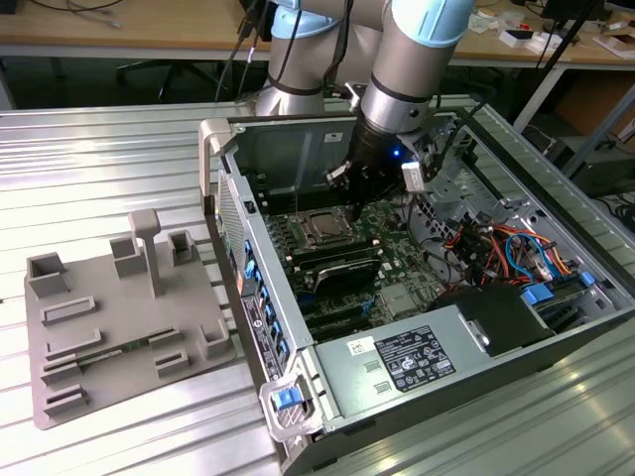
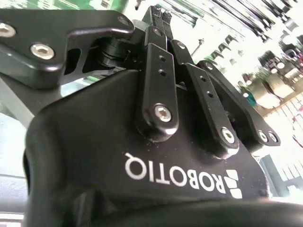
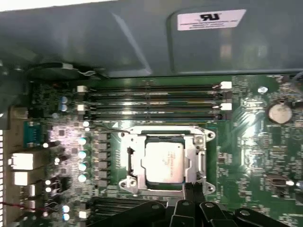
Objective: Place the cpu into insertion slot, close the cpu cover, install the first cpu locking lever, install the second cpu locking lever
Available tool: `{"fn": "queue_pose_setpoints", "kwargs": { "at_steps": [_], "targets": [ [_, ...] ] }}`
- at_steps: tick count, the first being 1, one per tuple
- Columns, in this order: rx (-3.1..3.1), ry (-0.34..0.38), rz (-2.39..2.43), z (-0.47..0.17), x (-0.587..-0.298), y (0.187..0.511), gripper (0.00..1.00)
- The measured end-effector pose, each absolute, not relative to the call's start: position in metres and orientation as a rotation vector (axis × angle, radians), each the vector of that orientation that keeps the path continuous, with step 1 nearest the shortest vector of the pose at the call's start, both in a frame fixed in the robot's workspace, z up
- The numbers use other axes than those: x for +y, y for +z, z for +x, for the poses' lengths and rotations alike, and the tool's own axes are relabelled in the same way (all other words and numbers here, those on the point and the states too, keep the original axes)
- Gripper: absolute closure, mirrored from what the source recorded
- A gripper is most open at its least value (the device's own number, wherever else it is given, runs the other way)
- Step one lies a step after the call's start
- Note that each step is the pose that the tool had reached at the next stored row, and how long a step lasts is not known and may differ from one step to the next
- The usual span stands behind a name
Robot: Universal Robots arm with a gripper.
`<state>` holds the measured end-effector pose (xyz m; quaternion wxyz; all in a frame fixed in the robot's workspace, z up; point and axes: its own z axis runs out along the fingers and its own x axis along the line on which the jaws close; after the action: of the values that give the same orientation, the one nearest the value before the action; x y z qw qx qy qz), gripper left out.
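The cpu (image 3: pixel 163 161) (image 1: pixel 322 230) lies flat in the insertion slot (image 3: pixel 163 187) on the green board, silvery top up. The cpu cover (image 3: pixel 134 161) lies down around it as a metal frame. A thin wire lever (image 3: pixel 142 126) runs along one side of the frame. In the first wrist view my gripper (image 3: pixel 191 188) has its dark tips at the frame's edge near a corner, beside the cpu. In the second wrist view the gripper (image 2: pixel 158 13) is shut, fingers pressed together with nothing visible between them. In the exterior view the gripper (image 1: pixel 354 205) hangs just beside the socket.
The open computer case (image 1: pixel 230 188) lies on a metal table. Memory slots (image 3: pixel 151 99) run beside the socket, loose cables (image 1: pixel 496 248) and a power supply (image 1: pixel 397 362) lie further along. A grey fixture plate (image 1: pixel 109 327) stands at the exterior view's left.
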<state>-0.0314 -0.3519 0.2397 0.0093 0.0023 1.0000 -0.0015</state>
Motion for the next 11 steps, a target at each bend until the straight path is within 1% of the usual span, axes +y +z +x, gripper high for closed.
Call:
{"fn": "queue_pose_setpoints", "kwargs": {
  "at_steps": [4, 6, 11],
  "targets": [
    [3.111, -0.005, 0.007, -0.0314, -0.3519, 0.2397, 0.89],
    [3.111, -0.004, 0.007, -0.0315, -0.3519, 0.2476, 0.89],
    [3.113, -0.003, 0.007, -0.0315, -0.3519, 0.2476, 0.89]
  ]
}}
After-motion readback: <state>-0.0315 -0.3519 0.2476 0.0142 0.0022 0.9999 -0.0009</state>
